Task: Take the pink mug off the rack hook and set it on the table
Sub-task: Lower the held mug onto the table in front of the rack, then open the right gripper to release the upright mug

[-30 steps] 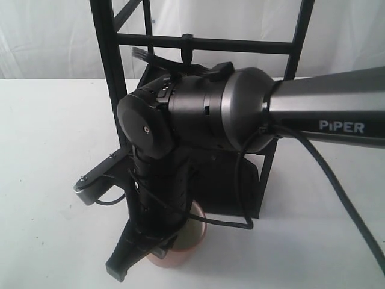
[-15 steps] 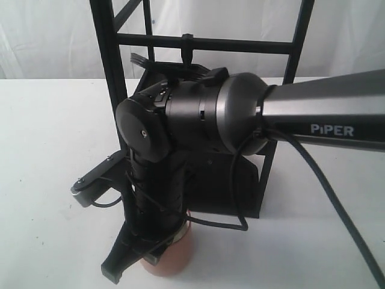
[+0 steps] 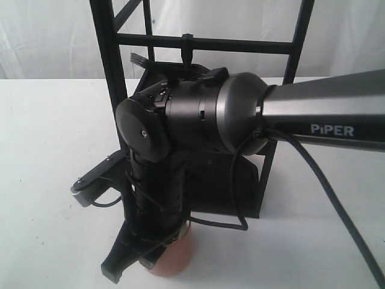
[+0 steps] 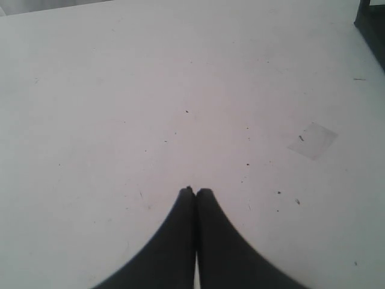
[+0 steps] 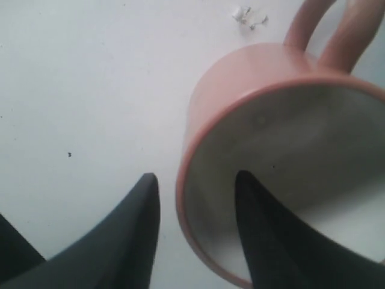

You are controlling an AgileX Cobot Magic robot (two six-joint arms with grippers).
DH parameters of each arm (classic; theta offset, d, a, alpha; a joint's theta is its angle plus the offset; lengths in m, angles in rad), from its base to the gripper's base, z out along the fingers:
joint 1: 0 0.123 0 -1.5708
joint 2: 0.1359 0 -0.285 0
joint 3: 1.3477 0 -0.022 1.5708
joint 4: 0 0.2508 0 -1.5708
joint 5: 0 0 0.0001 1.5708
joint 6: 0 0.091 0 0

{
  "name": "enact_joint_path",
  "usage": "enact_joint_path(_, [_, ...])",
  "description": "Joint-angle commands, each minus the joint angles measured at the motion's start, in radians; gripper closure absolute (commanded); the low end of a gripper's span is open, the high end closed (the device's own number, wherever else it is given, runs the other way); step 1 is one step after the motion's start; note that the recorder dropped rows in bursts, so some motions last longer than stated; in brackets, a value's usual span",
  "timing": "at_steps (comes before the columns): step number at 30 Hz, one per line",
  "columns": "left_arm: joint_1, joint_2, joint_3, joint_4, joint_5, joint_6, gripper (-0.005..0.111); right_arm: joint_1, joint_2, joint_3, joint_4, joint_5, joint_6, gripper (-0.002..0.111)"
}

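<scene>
The pink mug (image 3: 176,257) stands on the white table (image 3: 48,132) in front of the rack, mostly hidden by my right arm. In the right wrist view the mug (image 5: 240,84) shows its cream inside and its loop handle (image 5: 304,24). My right gripper (image 5: 195,180) is open, one finger inside the mug, the other outside its wall, neither pressing it. The rack hook (image 3: 186,55) hangs bare from the crossbar. My left gripper (image 4: 195,191) is shut on nothing above the bare table (image 4: 180,72).
The tall black rack (image 3: 108,72) stands just behind the mug, its low shelf (image 3: 222,186) close to my right wrist. A cable (image 3: 337,198) trails off the right arm. A clear tape scrap (image 4: 311,140) and white crumbs (image 5: 246,15) lie on the table.
The right arm moved a little left with the mug, which went from tilted to standing on the table. In the last half second my right gripper was opening.
</scene>
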Motion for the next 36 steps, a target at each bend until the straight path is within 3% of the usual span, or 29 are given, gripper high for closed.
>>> enact_joint_path(1, [-0.003, -0.004, 0.004, -0.001, -0.002, -0.009, 0.107, -0.005, -0.002, -0.001, -0.009, -0.017, -0.009, 0.063])
enact_joint_path(12, [-0.003, -0.004, 0.004, -0.001, -0.002, -0.009, 0.107, -0.005, -0.050, -0.011, -0.009, -0.023, -0.006, 0.063])
enact_joint_path(21, [-0.003, -0.004, 0.004, -0.001, -0.002, -0.009, 0.107, -0.005, -0.261, -0.020, -0.013, 0.049, -0.015, 0.064])
enact_joint_path(24, [-0.003, -0.004, 0.004, -0.001, -0.002, -0.009, 0.107, -0.005, -0.301, -0.020, -0.020, 0.157, -0.015, 0.067])
enact_joint_path(31, [-0.003, -0.004, 0.004, -0.001, -0.002, -0.009, 0.107, -0.005, -0.385, 0.048, -0.152, 0.163, -0.031, 0.074])
enact_joint_path(36, [-0.003, -0.004, 0.004, -0.001, -0.002, -0.009, 0.107, -0.005, -0.478, 0.185, -0.180, 0.163, -0.031, 0.092])
